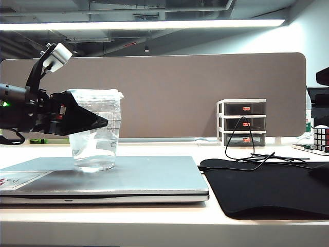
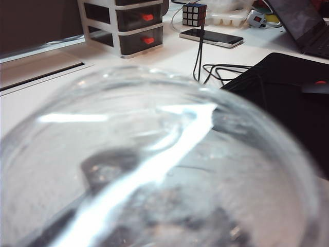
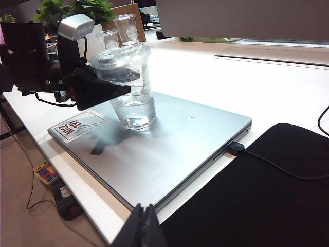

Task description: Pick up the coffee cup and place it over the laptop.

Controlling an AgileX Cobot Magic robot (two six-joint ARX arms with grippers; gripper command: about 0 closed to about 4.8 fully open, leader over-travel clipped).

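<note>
Standing upright on the closed laptop, the cup sits near its sticker corner, with the left gripper around its upper half; whether the jaws still pinch it, can't tell. Right gripper hangs off to the side with jaws together, holding nothing. Black mat and cable beside the laptop, drawer unit and Rubik's cube behind. White desk, grey partition.

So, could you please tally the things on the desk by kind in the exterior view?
Coffee cup, upright on the laptop, left end effector at its side: 1
Laptop: 1
Black mouse mat: 1
Drawer unit: 1
Puzzle cube: 1
Black cable: 1
Phone: 1
Bottle: 1
Total: at least 8
</note>
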